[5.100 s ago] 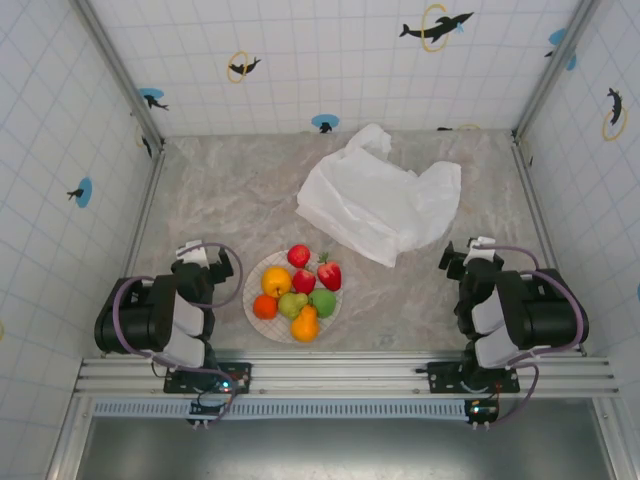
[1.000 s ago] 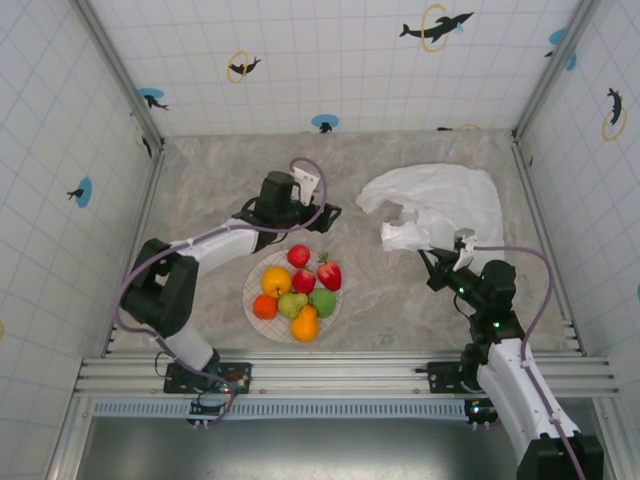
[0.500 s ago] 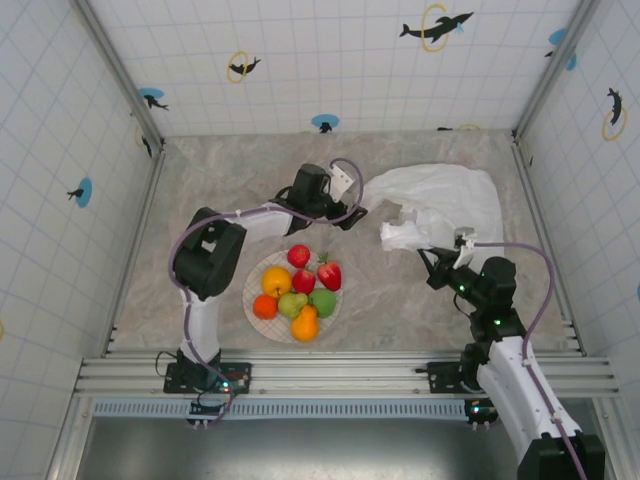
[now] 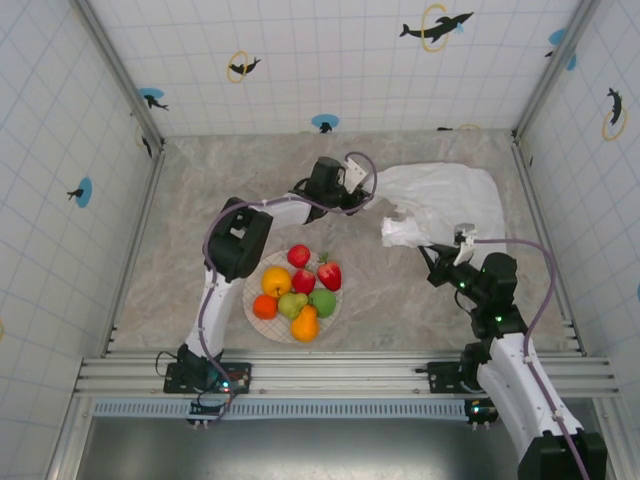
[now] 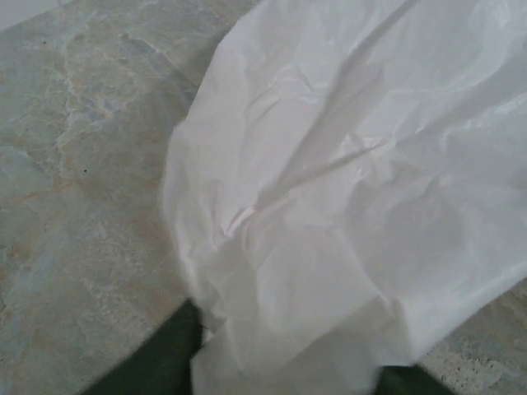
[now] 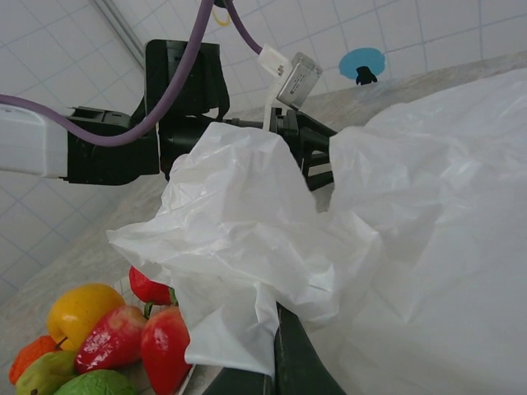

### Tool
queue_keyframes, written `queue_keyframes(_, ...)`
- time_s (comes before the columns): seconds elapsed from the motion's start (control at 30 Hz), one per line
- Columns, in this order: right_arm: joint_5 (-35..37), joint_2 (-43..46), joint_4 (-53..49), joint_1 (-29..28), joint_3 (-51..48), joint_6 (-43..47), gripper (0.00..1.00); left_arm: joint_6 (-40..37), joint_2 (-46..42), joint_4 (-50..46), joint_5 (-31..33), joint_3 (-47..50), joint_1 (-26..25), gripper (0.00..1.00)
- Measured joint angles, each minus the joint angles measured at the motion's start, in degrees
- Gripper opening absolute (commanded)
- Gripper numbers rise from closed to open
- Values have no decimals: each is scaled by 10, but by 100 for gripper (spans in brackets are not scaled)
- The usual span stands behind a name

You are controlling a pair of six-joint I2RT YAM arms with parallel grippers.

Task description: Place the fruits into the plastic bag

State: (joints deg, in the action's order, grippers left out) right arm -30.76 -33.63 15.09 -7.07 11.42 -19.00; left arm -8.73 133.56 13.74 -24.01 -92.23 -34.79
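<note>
On a grey marble-patterned table (image 4: 200, 200), a large, wrinkled, translucent white plastic bag (image 4: 445, 200) lies toward the far right. Its near-left corner is bunched and clamped in the closed right gripper (image 6: 268, 370), while the left gripper (image 5: 280, 374) reaches its left edge with a dark finger on either side of a fold; whether it pinches the film cannot be told. Near the front centre, apart from the bag, a round cream plate (image 4: 250, 290) with a grid pattern bears the small glossy toy fruits (image 4: 304, 281): red apples, a strawberry, oranges, a green pear and a green apple.
</note>
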Motion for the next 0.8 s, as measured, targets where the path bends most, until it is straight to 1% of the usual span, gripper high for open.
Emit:
queue_keyframes(0.07, 11, -3, -3, 0, 0, 11, 0, 3, -2, -3, 6, -2, 0, 2)
queue_keyframes(0.13, 36, -8, -13, -4, 0, 26, 9, 2, -9, -18, 17, 0, 0, 0)
queue_keyframes(0.23, 101, -26, -40, -32, 3, 47, 33, 17, -66, -46, 39, 45, 0, 0)
queue_keyframes(0.37, 197, -37, -94, -96, 9, 70, 64, 52, -190, -60, 51, 135, 0, 0)
queue_keyframes(0.4, 216, -35, -110, -110, 15, 78, 68, 63, -223, -60, 52, 154, 0, 0)
queue_keyframes(0.5, 251, -15, -149, -131, 44, 94, 75, 89, -292, -60, 54, 186, 0, 0)
queue_keyframes(0.6, 266, -4, -177, -136, 99, 109, 81, 103, -317, -62, 57, 200, 0, 0)
queue_keyframes(0.7, 260, -17, -194, -141, 163, 125, 89, 113, -321, -71, 56, 219, 0, 0)
queue_keyframes(0.8, 236, -52, -204, -151, 224, 149, 92, 121, -321, -87, 56, 236, 0, 0)
